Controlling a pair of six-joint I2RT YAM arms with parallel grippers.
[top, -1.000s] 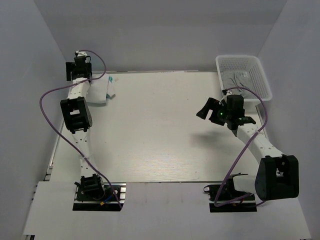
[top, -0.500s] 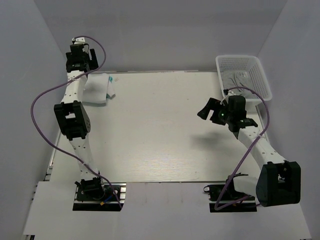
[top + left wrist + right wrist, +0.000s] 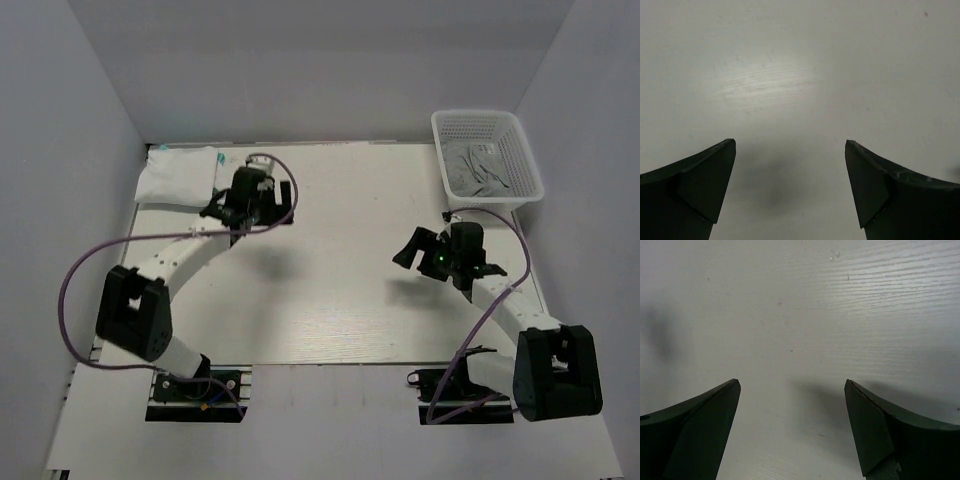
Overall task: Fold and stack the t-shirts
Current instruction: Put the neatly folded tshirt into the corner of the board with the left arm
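White cloth at the far-left corner of the bench (image 3: 340, 300): a folded shirt (image 3: 180, 175), flat and roughly rectangular, its edges squared. Whether the pile holds one garment or two cannot be told from above. Second item: a pale grey crumpled cloth (image 3: 478, 170) lying inside the white mesh basket (image 3: 475, 125) at the far-right corner. Count — one folded pile, one crumpled cloth, one basket, two arms. Left hand (image 3: 250, 212) hangs over bare bench just to the right of the pile, apart from it — released, fingers spread with nothing between them. Right hand (image 3: 447, 256) hangs over the right side of the bench, on the near side of the basket, likewise released and empty.
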